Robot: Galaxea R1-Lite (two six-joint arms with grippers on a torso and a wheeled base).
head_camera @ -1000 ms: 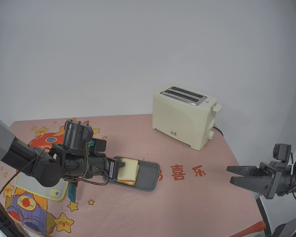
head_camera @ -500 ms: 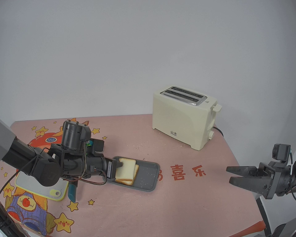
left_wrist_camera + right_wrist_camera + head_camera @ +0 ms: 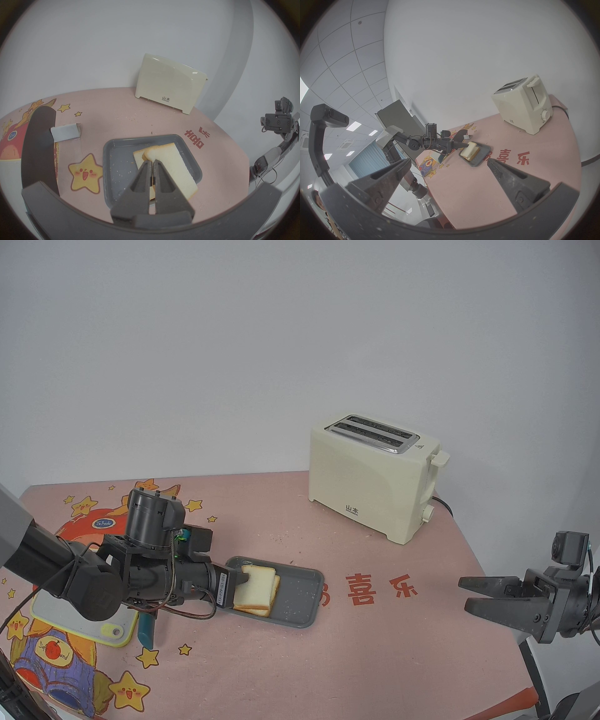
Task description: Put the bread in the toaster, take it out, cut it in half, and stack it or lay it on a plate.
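Two grippers to watch: nearest, off the table's right edge, the right gripper hangs with its fingers spread wide. A cutting board peeks out, mostly hidden under the left arm. Further in, the left gripper is pinched on the top slice, tilting it over the grey tray; the lower slice is largely covered. The toaster stands at the back.

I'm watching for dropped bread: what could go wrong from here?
The left gripper pinches only the edge of the top slice, so the soft bread may tear or slip. A second slice lies under it on the tray and may drag along. The toaster slots are narrow; a tilted slice could catch on the rim.
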